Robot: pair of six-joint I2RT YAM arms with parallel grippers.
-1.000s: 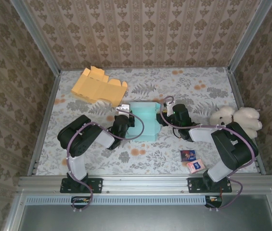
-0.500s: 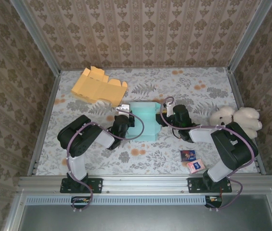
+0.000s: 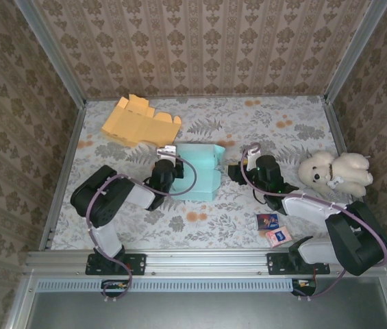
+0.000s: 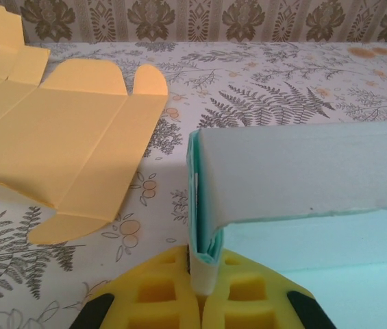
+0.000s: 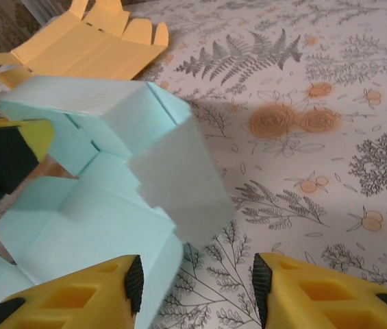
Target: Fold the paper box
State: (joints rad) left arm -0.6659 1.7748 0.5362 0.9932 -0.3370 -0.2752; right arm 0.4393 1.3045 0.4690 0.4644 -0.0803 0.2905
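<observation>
Teal box [image 4: 303, 171], left end effector [image 4: 203, 274] clamped

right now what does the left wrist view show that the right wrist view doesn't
Left wrist: a close look at the left end effector pinched shut on a thin upright edge of the teal paper box.
Right wrist: the right end effector with its fingers apart, by the box's loose folded flaps, seen from the opposite side.
Both: the teal paper box, the flat orange box lying beyond it, and the fern-patterned tablecloth.
</observation>
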